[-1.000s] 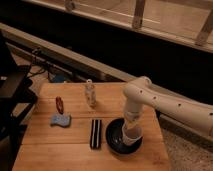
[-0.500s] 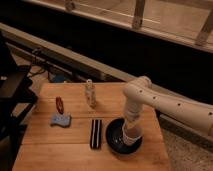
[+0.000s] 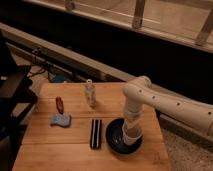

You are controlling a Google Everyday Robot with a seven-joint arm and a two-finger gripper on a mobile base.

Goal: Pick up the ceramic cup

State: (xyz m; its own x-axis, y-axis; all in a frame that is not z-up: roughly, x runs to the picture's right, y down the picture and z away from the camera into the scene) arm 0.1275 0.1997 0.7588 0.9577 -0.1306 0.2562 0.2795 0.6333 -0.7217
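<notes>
Reaching down over the black plate [image 3: 114, 141] near the tabletop's [image 3: 75, 155] front right corner.

We see the white arm [image 3: 165, 102] enter from the right, bend at its elbow and drop straight down, the jaws [image 3: 131, 136] at the ceramic cup [image 3: 132, 137] sitting on the plate; we cannot tell whether they grip it. Just left of the jaws lies a dark flat bar [image 3: 95, 133]; farther left, a blue sponge [image 3: 60, 120] and a red tool [image 3: 59, 104]; behind them, a slim clear bottle [image 3: 90, 93]. Bare wood lies left, the right edge close.
</notes>
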